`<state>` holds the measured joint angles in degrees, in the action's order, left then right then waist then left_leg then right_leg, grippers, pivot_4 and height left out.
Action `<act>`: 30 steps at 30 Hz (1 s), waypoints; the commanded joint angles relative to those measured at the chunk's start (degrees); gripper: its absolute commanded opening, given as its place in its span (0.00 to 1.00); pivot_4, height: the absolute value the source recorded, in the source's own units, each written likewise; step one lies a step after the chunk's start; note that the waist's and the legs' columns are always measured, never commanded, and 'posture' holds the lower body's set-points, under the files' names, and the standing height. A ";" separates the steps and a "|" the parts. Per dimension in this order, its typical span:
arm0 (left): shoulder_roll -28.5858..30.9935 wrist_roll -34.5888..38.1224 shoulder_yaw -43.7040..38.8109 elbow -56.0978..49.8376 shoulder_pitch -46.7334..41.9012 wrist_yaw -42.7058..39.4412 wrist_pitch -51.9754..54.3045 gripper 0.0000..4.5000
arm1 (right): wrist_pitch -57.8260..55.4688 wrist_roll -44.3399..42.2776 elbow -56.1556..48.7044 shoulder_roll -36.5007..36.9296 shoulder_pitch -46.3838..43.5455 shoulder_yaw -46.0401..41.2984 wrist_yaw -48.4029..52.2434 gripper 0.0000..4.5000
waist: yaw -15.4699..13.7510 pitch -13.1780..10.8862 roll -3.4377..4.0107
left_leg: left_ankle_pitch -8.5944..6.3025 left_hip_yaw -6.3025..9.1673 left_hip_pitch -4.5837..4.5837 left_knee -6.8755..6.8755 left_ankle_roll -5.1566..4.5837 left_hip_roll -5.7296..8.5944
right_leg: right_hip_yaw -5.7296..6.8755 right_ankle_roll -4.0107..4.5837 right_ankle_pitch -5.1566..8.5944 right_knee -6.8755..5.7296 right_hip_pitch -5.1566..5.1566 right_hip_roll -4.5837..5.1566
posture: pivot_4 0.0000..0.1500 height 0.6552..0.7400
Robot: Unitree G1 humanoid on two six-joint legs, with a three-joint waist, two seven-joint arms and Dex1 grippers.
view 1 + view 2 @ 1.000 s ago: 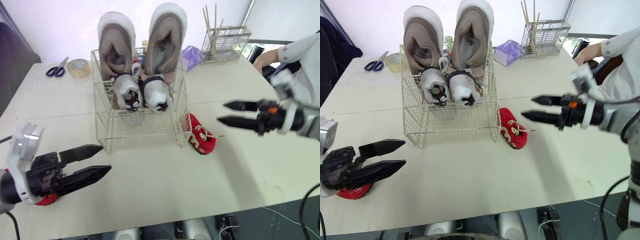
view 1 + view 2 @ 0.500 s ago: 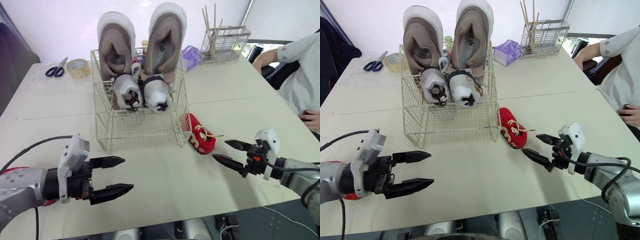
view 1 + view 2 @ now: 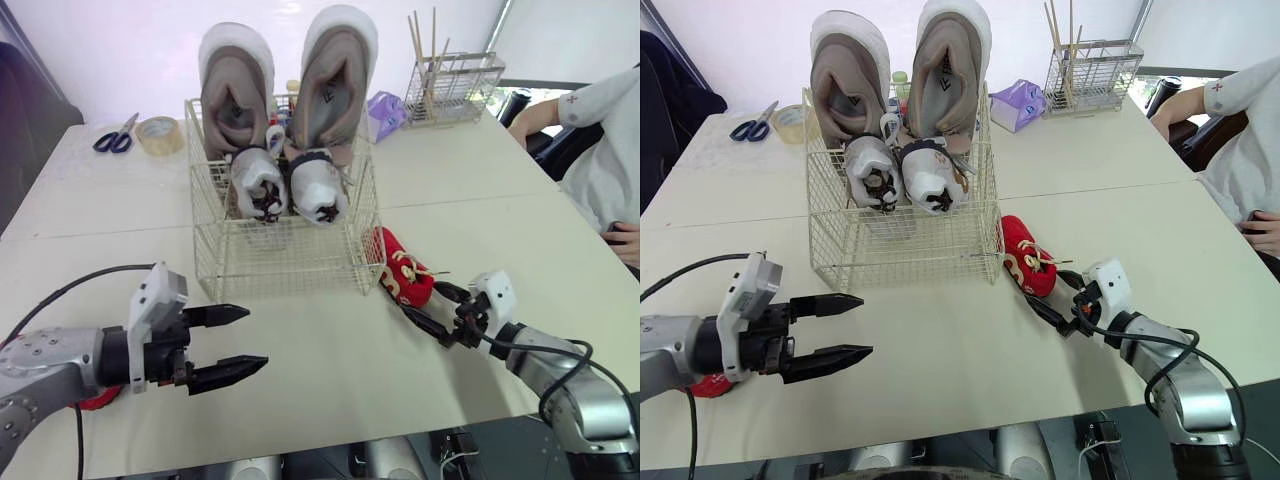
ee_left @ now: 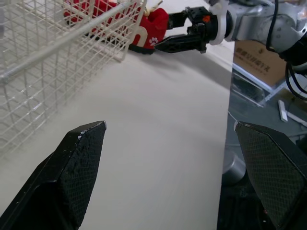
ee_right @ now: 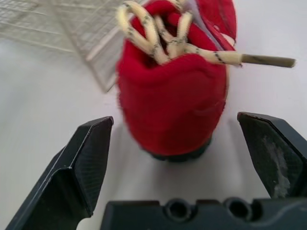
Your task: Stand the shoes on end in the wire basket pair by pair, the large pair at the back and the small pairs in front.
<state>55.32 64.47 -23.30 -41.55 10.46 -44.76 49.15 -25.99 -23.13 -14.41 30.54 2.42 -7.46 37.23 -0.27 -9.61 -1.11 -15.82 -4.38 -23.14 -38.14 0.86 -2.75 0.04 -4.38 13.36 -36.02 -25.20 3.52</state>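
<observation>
In the eye views the basket (image 3: 290, 265) holds the large pair (image 3: 235, 90) upright at the far side and a white pair (image 3: 290, 185) in front. A red shoe (image 3: 403, 278) lies just right of the basket, the right gripper (image 3: 420, 298) is at its near end, and the left gripper (image 3: 255, 336) hovers empty at near left. The left wrist view shows the left jaws wide apart over bare table. In the right wrist view the jaws flank the shoe's near end without touching; it looks light and soft-sided, so pinch across the firmer sole edge, clear of the laces.
</observation>
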 commanded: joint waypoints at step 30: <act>-5.25 3.44 4.50 9.73 -14.54 9.16 4.85 1.00 | 3.62 -6.64 21.77 40.73 -29.09 -15.58 28.10 0.43 | 0.16 -0.24 0.30 | 0.00 0.10 0.67 0.10 -0.02 -0.06 | -0.09 0.03 0.02 -0.11 0.49 -0.25 | 1.00 1.00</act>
<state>49.38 66.25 -18.14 -32.79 -2.13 -35.40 53.73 -20.90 -27.34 6.45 70.55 -23.54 -23.68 63.23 -0.11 -9.85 -0.81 -15.83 -4.17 -22.33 -38.02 0.83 -2.89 0.02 -4.18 13.49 -36.13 -24.57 3.18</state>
